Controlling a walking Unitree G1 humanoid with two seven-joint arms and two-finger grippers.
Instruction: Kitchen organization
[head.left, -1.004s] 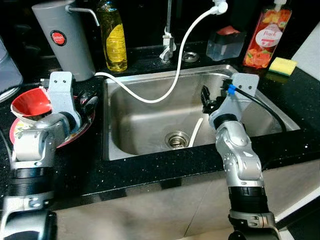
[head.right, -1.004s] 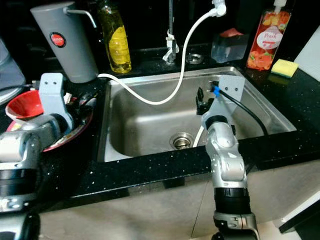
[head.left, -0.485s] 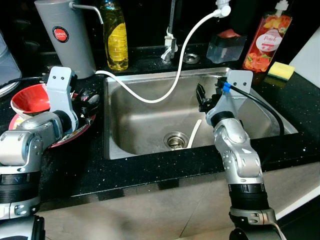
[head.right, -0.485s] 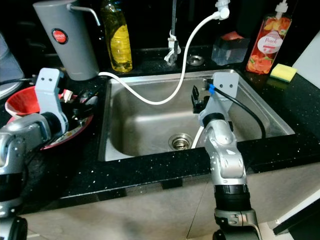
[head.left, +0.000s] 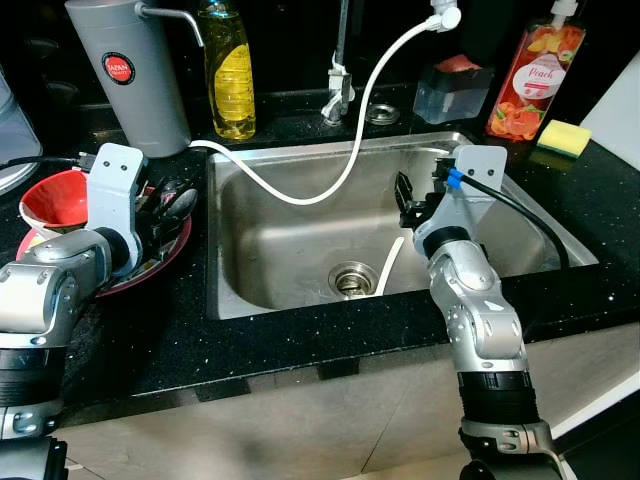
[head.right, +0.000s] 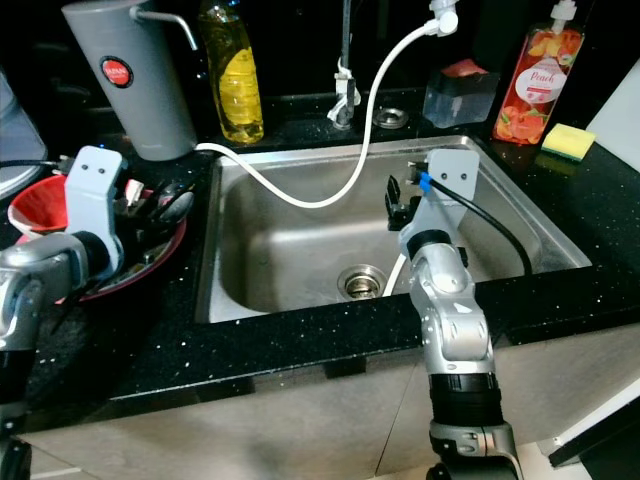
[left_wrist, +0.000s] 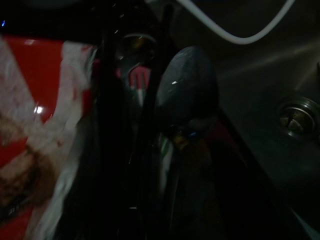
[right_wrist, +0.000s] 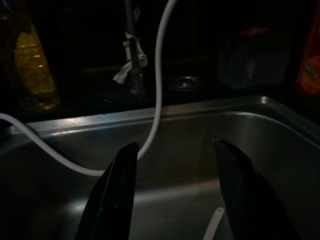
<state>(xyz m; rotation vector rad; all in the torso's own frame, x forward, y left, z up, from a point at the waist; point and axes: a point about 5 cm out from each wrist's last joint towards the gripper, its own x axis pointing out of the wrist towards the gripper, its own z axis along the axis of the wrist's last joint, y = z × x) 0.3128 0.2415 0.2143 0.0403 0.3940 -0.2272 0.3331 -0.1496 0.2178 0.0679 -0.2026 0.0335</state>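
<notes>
Your right gripper (right_wrist: 172, 195) hangs over the stainless sink (head.left: 300, 260), its two black fingers (right_wrist: 112, 195) spread wide apart with nothing between them. That arm rises from below the counter edge, forearm nearly upright, wrist bent forward so the fingers reach out over the basin toward the back wall. You can see the white hose (head.left: 350, 150) looping from the tap (head.left: 337, 90) down across the basin and out over its left rim, and the drain (head.left: 351, 279) lies below and to the left of the wrist.

Your left gripper (head.left: 165, 205) sits at the red plate (head.left: 170, 250) on the black counter (head.left: 300, 340), left of the sink. That arm is bent at the elbow, forearm lying low along the counter, wrist block standing up beside a red bowl (head.left: 55, 200). Its fingers reach in among dark utensils on the plate; in the wrist view a spoon (left_wrist: 185, 90) lies right beside them, but you cannot tell whether they grip anything.

Along the back stand a grey dispenser (head.left: 130, 70), a yellow bottle (head.left: 228, 70), a red soap bottle (head.left: 525, 75) and a yellow sponge (head.left: 563, 137).
</notes>
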